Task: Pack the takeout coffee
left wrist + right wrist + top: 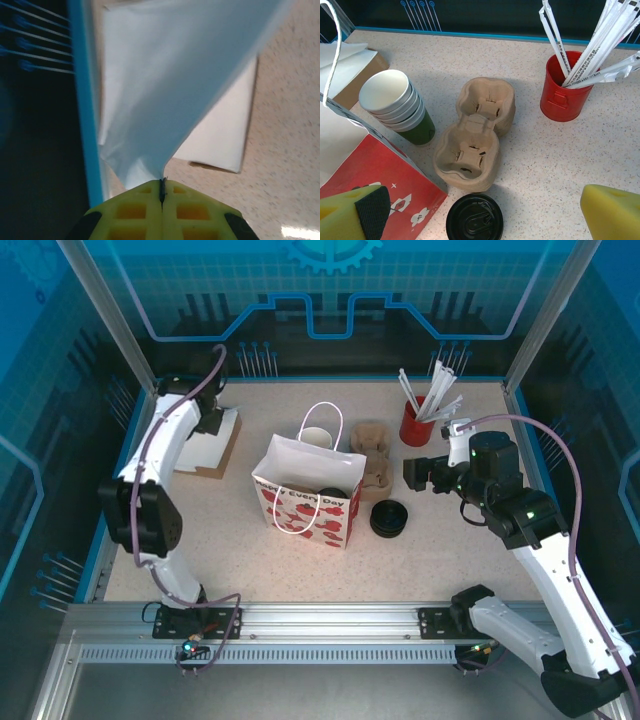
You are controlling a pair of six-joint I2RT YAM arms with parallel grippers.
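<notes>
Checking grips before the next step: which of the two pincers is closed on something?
The left pincer: its jaws are pinched shut on the corner of a white paper sheet. The right pincer stands wide open, holding nothing.

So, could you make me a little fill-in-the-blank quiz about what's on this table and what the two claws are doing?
1. The left gripper is shut on a ____ sheet.
2. The right gripper has its jaws wide ____.
3. The wrapped straws stand in a ____ tin.
4. The lowest cup in the stack of cups has a ____ outer wall.

Missing words: white; open; red; green.
</notes>
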